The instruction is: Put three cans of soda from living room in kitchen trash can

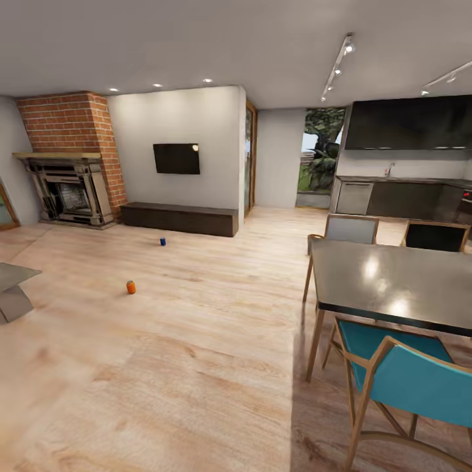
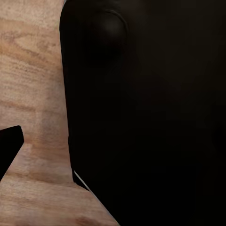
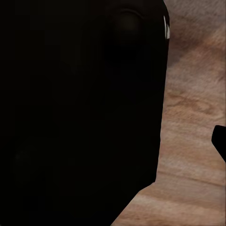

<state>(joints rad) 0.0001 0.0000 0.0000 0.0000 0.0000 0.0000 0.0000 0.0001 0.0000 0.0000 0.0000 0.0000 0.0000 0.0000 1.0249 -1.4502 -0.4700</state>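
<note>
Matt wood-plank floor [image 1: 196, 341], rough brick fireplace [image 1: 72, 124], glossy grey dining table [image 1: 393, 282].

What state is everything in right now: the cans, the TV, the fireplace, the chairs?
Orange can: upright on the wood floor, untouched.
Blue can: upright on the floor, farther off, nearer the TV bench.
TV: screen dark, off.
Fireplace: unlit.
Teal chair: drawn close to the table, unoccupied.
Table: bare, glossy top.
Ceiling spots: lit.

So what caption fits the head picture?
Orange soda can and blue soda can on the living-room floor, kitchen beyond.
</note>
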